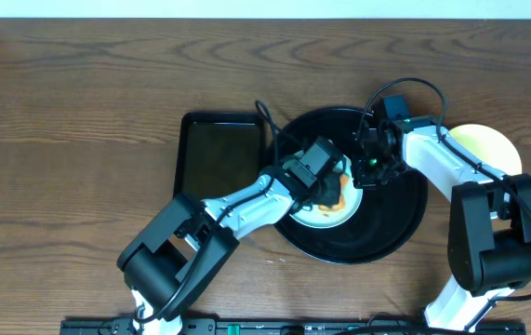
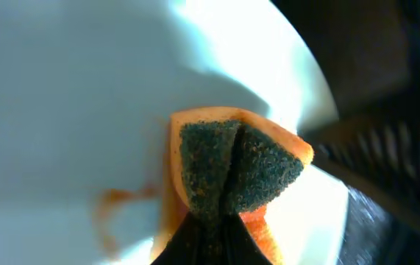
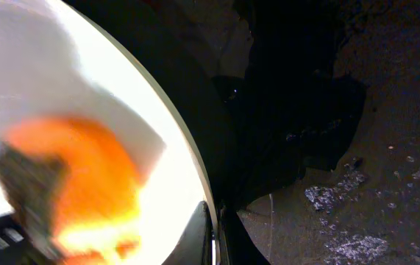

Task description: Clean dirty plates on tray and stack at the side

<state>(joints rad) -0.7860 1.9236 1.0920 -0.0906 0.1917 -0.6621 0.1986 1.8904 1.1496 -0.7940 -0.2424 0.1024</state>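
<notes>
A pale mint plate (image 1: 325, 217) lies on the round black tray (image 1: 397, 223). My left gripper (image 1: 332, 189) is shut on a folded orange sponge (image 1: 338, 194) with a dark green scouring face (image 2: 232, 165), pressed onto the plate (image 2: 62, 110). A thin brown-orange sauce smear (image 2: 110, 210) lies just left of the sponge. My right gripper (image 1: 365, 175) is shut on the plate's right rim (image 3: 195, 177), one finger above the rim and one below. A pale yellow plate (image 1: 490, 149) sits on the table right of the tray, partly under the right arm.
A smaller rectangular black tray (image 1: 219, 154) lies against the round tray's left side. The round tray's floor (image 3: 386, 184) shows wet patches beside the plate. Bare wooden table (image 1: 70, 121) surrounds everything.
</notes>
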